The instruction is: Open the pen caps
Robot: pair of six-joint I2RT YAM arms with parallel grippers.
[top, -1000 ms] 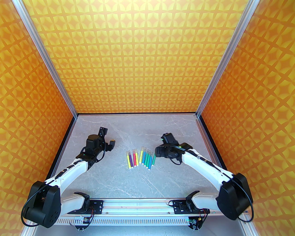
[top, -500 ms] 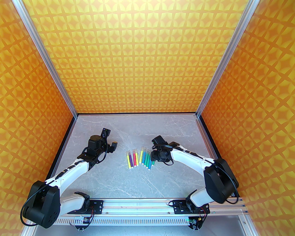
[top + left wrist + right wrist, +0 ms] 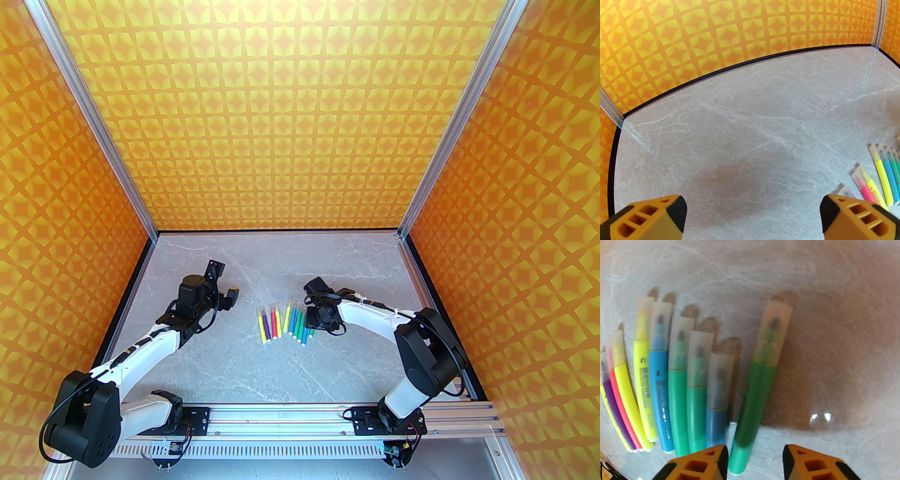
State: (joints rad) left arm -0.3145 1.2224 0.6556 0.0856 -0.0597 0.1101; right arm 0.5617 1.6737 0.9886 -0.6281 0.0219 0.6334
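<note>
Left jaws stand wide over bare worktop [image 3: 740, 117], left of the pens [image 3: 285, 322], whose caps [image 3: 680, 340] are all on. Right jaws, half open, straddle the separate green pen [image 3: 761, 385] at its tail, not pinching. Likely the first grasp; next, close on its barrel. Blur obscures contact; jaw roots are cut off.

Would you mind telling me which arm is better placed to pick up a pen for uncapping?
Right. The right tool straddles the near end of the lone green marker pen, jaws apart. The left tool hangs open over the grey marble-look tabletop, the row of coloured marker pens off to its side.
</note>
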